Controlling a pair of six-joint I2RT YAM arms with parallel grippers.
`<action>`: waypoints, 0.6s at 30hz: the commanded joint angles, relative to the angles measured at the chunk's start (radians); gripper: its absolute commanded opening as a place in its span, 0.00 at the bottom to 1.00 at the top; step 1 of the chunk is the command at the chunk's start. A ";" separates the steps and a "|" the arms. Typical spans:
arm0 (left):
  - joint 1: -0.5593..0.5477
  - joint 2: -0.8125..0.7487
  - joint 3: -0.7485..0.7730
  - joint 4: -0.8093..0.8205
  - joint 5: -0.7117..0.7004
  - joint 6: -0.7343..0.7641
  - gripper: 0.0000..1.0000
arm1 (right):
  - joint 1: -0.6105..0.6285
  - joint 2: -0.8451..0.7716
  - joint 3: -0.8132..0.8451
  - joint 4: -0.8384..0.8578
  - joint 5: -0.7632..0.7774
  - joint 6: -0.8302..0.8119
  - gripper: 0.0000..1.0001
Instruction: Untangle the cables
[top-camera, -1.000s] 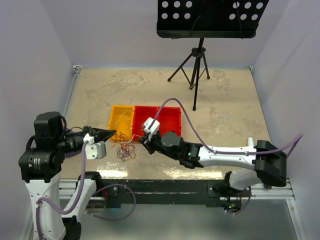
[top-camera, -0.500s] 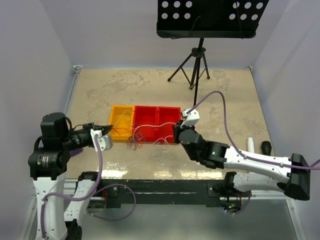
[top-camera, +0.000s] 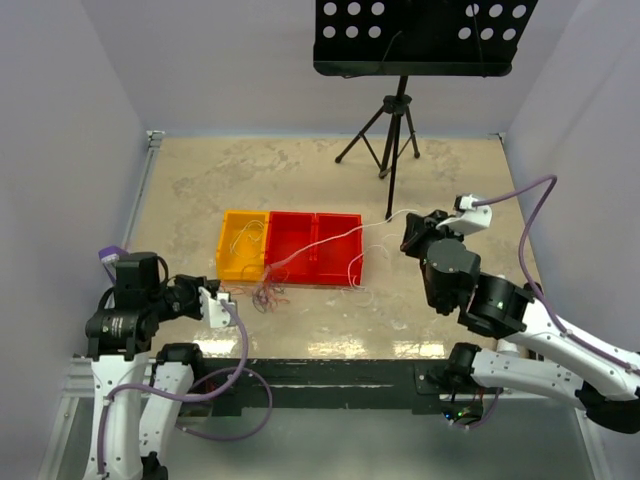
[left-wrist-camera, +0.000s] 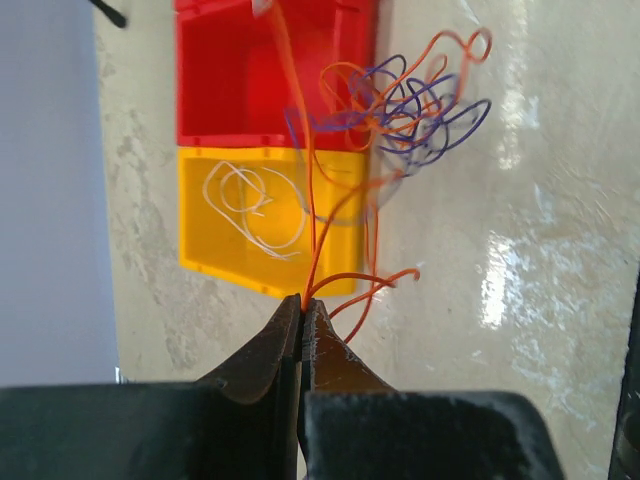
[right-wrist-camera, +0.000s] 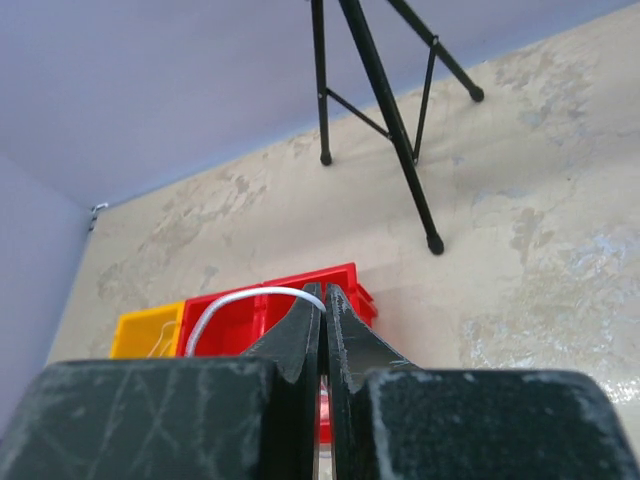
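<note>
Before the bins (top-camera: 300, 215) | left gripper (left-wrist-camera: 302, 305) clamped on orange cable (left-wrist-camera: 310, 230), right gripper (right-wrist-camera: 323, 292) on white cable (right-wrist-camera: 245, 291) | step: pulling apart | next: steady tension, free knot (top-camera: 265, 297).

Pale lavender walls (top-camera: 250, 70) enclosing a mottled beige table (top-camera: 200, 180); black tripod music stand (top-camera: 399, 102) near its far edge, right of centre.
</note>
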 joint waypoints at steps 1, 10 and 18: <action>0.003 -0.054 -0.081 -0.097 -0.052 0.188 0.00 | -0.005 -0.010 0.082 -0.066 0.135 -0.007 0.00; 0.003 -0.054 -0.094 -0.108 0.013 0.216 0.00 | -0.006 -0.002 0.213 0.074 0.104 -0.200 0.00; 0.003 0.020 -0.025 -0.110 0.228 0.116 0.00 | -0.005 0.218 0.332 0.247 -0.124 -0.277 0.00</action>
